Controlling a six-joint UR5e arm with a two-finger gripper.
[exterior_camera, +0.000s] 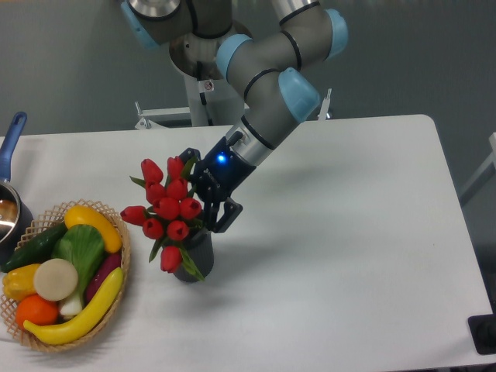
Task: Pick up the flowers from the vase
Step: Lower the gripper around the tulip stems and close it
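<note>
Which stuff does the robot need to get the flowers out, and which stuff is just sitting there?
For the job:
- the flowers, red tulips
- the vase holding them
- the gripper, right beside the tulips

Just sitting there:
- the wicker basket
- the toy fruit and vegetables in it
- the pot with a blue handle, at the left edge

A robotics lab: pedestal-mounted arm (263, 70), bare white table (349, 232), plain grey wall (70, 70).
</note>
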